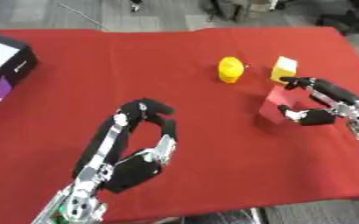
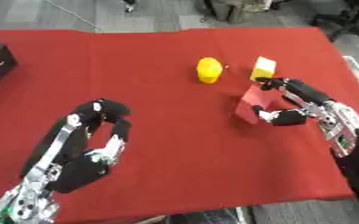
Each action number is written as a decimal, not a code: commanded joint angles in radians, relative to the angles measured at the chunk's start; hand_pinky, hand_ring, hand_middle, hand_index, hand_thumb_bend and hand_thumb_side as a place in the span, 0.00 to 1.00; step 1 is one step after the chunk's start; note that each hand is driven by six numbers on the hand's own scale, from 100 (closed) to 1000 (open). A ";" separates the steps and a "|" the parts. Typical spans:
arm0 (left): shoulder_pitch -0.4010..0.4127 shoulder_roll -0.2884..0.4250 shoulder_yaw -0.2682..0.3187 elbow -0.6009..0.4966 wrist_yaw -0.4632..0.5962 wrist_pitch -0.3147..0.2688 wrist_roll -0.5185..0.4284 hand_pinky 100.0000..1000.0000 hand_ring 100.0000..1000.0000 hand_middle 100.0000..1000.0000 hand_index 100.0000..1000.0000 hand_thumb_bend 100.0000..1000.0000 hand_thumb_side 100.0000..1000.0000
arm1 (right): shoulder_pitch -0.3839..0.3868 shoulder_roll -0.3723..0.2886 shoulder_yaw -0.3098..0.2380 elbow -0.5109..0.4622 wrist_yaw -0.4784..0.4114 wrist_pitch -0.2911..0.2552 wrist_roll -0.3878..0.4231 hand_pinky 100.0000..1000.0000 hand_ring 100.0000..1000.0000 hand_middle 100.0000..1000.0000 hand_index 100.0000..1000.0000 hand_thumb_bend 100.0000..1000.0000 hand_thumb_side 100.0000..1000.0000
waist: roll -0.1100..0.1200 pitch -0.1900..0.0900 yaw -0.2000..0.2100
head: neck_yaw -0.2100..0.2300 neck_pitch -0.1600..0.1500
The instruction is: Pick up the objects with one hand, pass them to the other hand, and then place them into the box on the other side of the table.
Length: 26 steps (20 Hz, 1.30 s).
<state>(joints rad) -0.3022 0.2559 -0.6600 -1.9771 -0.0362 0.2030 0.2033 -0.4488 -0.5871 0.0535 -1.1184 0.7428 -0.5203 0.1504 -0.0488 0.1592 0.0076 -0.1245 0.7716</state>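
A red block (image 1: 274, 105) stands tilted on the red table at the right, with my right hand (image 1: 324, 103) curled round it, fingers over its top and thumb at its lower side. Just beyond it sit a yellow rounded object (image 1: 230, 69) and a yellow cube (image 1: 283, 68). My left hand (image 1: 140, 148) hovers over the table at the lower left, fingers half curled and holding nothing. The black box (image 1: 6, 61) with a white and purple inside stands at the far left edge.
The red cloth (image 1: 136, 65) covers the whole table, with its front edge near the bottom of the view. Grey floor and chair legs show beyond the far edge.
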 commanded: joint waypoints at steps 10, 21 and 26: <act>-0.004 0.000 0.004 -0.023 -0.004 0.002 0.003 0.91 0.56 0.61 0.66 0.00 0.31 | 0.003 -0.025 0.007 -0.035 0.070 -0.009 -0.025 0.86 0.79 0.70 0.97 0.25 0.55 | 0.002 -0.007 -0.003 | -0.001 -0.002; -0.003 0.001 0.005 -0.023 -0.002 0.004 0.006 0.91 0.56 0.61 0.66 0.00 0.32 | 0.018 -0.028 0.003 -0.109 0.082 0.018 -0.200 0.77 0.65 0.31 0.89 0.00 0.00 | 0.000 -0.007 -0.003 | 0.001 -0.002; -0.005 0.002 0.006 -0.023 -0.001 0.003 0.007 0.91 0.56 0.61 0.66 0.00 0.32 | 0.032 -0.025 0.011 -0.163 0.037 0.032 -0.246 0.77 0.63 0.24 0.86 0.00 0.00 | 0.000 -0.007 -0.002 | 0.002 -0.002</act>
<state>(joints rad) -0.2990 0.2558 -0.6599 -1.9771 -0.0363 0.2072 0.2081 -0.4084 -0.5860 0.0694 -1.2512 0.7945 -0.4916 -0.0815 -0.0488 0.1618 0.0066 -0.1243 0.7716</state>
